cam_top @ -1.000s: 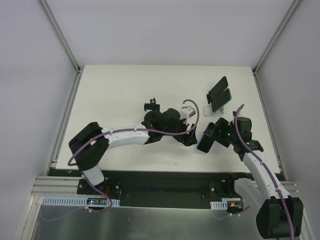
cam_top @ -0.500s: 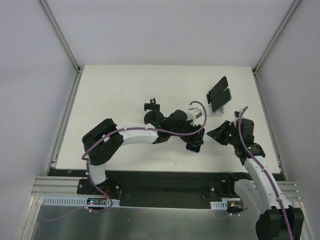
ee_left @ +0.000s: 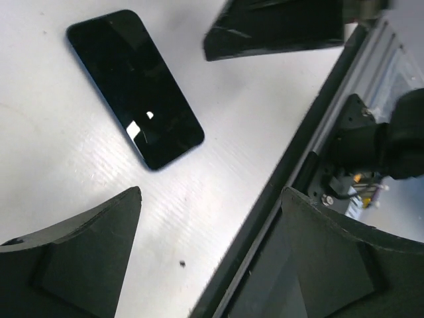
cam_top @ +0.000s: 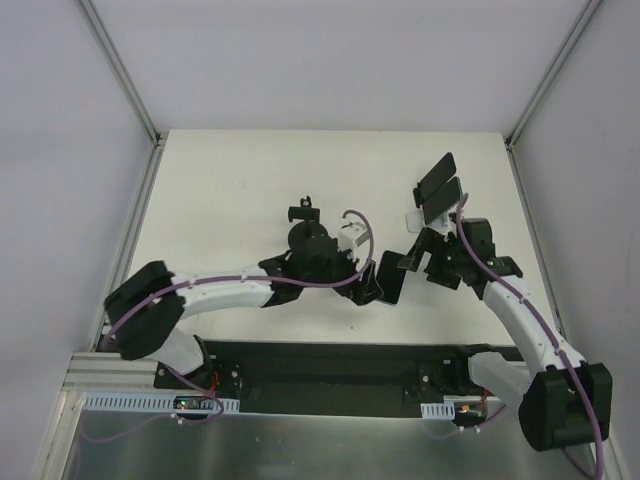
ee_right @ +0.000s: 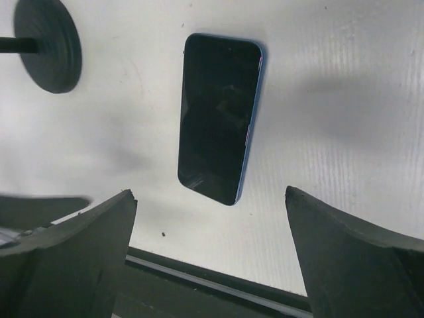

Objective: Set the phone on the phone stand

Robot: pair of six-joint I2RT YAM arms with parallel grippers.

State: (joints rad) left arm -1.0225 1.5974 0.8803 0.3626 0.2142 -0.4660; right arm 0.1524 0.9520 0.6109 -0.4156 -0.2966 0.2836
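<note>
Released a moment ago, the phone [ee_right: 218,116] lies flat, screen up, on the table [cam_top: 230,200] between the left gripper [ee_left: 211,192] and right gripper [ee_right: 211,193], both now spread wide and empty above it, so it needs regrasping to reach the phone stand [cam_top: 438,195] behind

Phone [ee_right: 218,116] released, now flat on table [cam_top: 230,190]; right pincer [ee_right: 211,193] opened; left pincer [ee_left: 211,192] drew back leftward.

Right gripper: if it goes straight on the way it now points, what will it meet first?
Most likely the phone, which lies flat on the table, straight ahead of the right gripper, whose jaws stand open. How far ahead it lies is unclear.
</note>
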